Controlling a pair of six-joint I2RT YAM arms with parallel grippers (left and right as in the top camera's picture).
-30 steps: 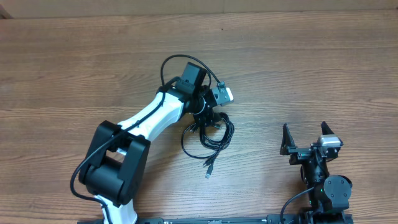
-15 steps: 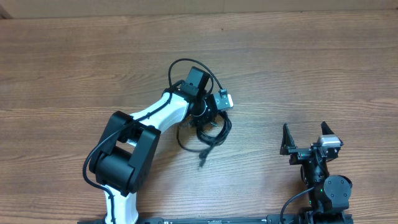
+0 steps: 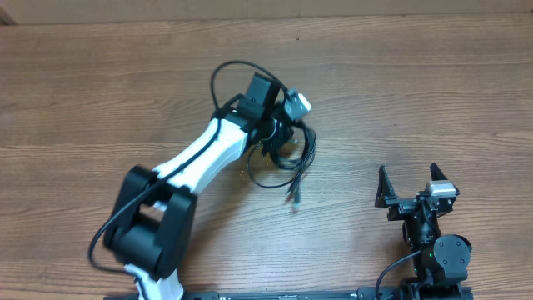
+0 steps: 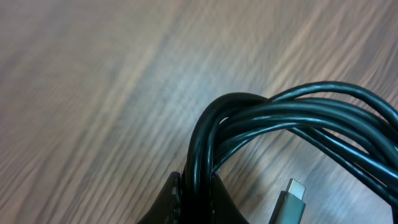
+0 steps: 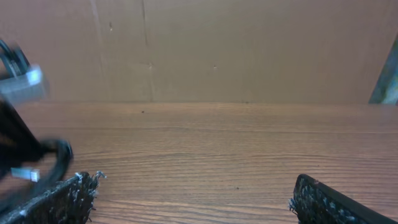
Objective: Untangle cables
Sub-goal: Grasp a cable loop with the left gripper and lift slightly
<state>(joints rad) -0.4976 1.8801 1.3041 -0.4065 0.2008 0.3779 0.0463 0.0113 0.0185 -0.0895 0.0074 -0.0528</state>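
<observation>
Left gripper (image 4: 194,194) is clamping fully down on the cables (image 4: 292,115). Several black strands are running up between the finger pads (image 4: 175,200) and arching over just above them. The grip is sitting on the bend of the loops, not on one strand, so it is probably taking the whole tangle rather than separating anything. One plug end (image 4: 287,204) is dangling just beside the pads. In the overhead view the loops are drooping out from the gripper and a loose tail (image 3: 291,193) is trailing away from it toward the bottom of the picture. Can't tell how much is resting on the table (image 3: 416,83). Handling guess: light, limp, smooth-jacketed, so strands are likely sliding through the pads and loops snagging on each other, with plugs as the catch points. The better hold is probably a single strand close behind a plug. Right gripper (image 3: 408,190) is sitting well apart, jaws spread wide, holding nothing.
</observation>
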